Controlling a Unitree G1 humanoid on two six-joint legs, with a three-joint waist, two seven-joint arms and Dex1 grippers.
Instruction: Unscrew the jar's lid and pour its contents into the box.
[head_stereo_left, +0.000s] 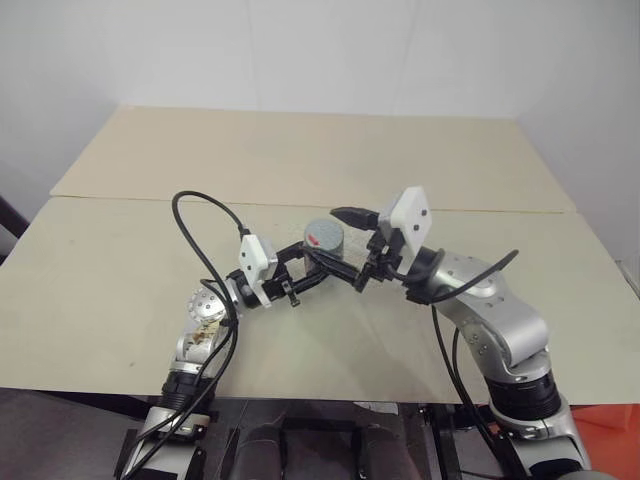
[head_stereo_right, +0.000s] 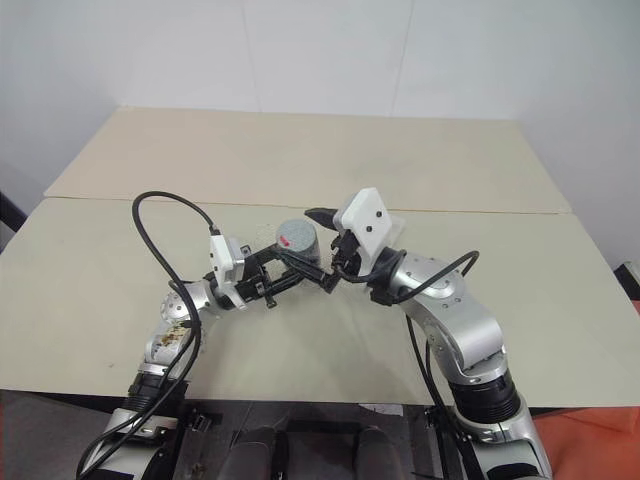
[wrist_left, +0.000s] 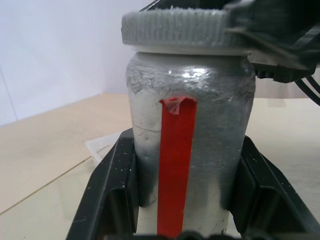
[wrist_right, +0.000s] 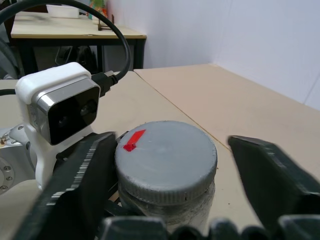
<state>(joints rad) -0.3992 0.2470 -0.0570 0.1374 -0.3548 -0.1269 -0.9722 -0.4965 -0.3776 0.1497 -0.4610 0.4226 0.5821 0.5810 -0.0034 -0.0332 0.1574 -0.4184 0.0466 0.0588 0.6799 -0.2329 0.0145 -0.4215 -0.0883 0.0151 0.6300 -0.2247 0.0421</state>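
Note:
The jar (wrist_left: 210, 140), silver-grey with a vertical red stripe, is held upright above the table. My left gripper (head_stereo_left: 318, 262) is shut on its body, one black finger on each side. The grey lid (wrist_right: 165, 150) sits on the jar's top and carries a small red mark. From the right, my right gripper (head_stereo_left: 350, 245) straddles the lid at lid height. One of its fingers (wrist_right: 85, 175) rests against the lid's rim, and the other stands a gap away. A corner of the clear box (wrist_left: 102, 145) shows on the table behind the jar.
The pale wooden table (head_stereo_left: 120, 300) spreads wide on all sides, with a second table (head_stereo_left: 300, 150) butted against its far edge. A black cable (head_stereo_left: 200, 225) loops up from my left wrist. White walls stand beyond.

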